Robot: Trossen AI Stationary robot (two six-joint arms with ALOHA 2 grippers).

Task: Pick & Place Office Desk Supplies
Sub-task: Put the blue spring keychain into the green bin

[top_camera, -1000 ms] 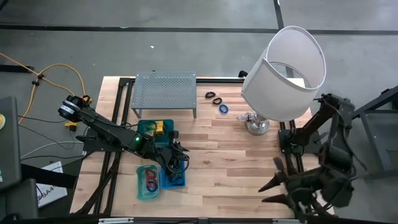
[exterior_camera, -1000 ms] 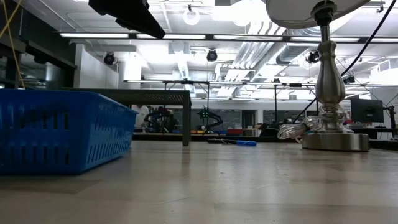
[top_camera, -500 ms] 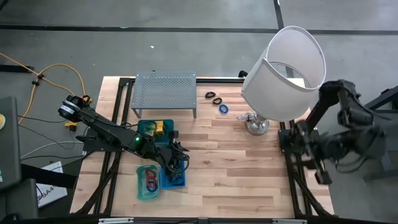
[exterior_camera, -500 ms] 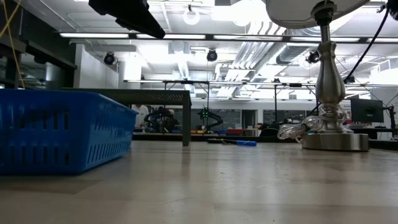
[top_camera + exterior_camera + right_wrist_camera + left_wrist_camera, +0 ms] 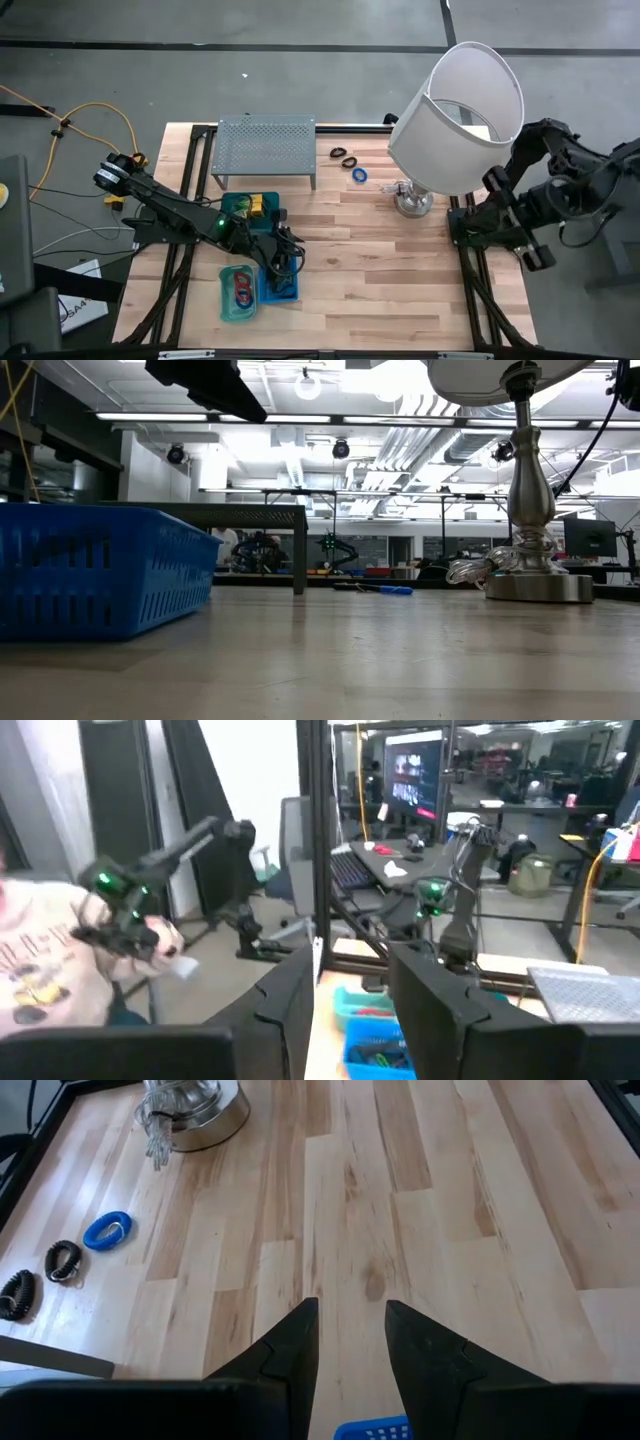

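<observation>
The supplies lie loose on the wooden table: a blue ring (image 5: 359,175) (image 5: 107,1230) and two black coiled loops (image 5: 343,157) (image 5: 62,1260) to the left of the lamp. More red and blue rings sit in a teal tray (image 5: 238,292), and yellow packets in a second teal tray (image 5: 252,206). My left gripper (image 5: 350,1308) hovers open over bare wood at the far corner of the blue tray (image 5: 279,287) (image 5: 375,1430). My right gripper (image 5: 350,975) is open, raised beyond the table's right edge and pointing level across the table toward the left arm.
A tall lamp with a white shade (image 5: 460,115) stands on a metal base (image 5: 412,203) (image 5: 540,585) at the far right. The grey perforated rack (image 5: 266,145) stands at the far edge. Bare wood lies between the trays and the lamp. A person (image 5: 50,960) shows beyond the table.
My right arm has swung from the table's near right corner back toward the right edge and upward, folding in beside the lamp, and its gripper has turned. The left arm and all the supplies have kept still.
</observation>
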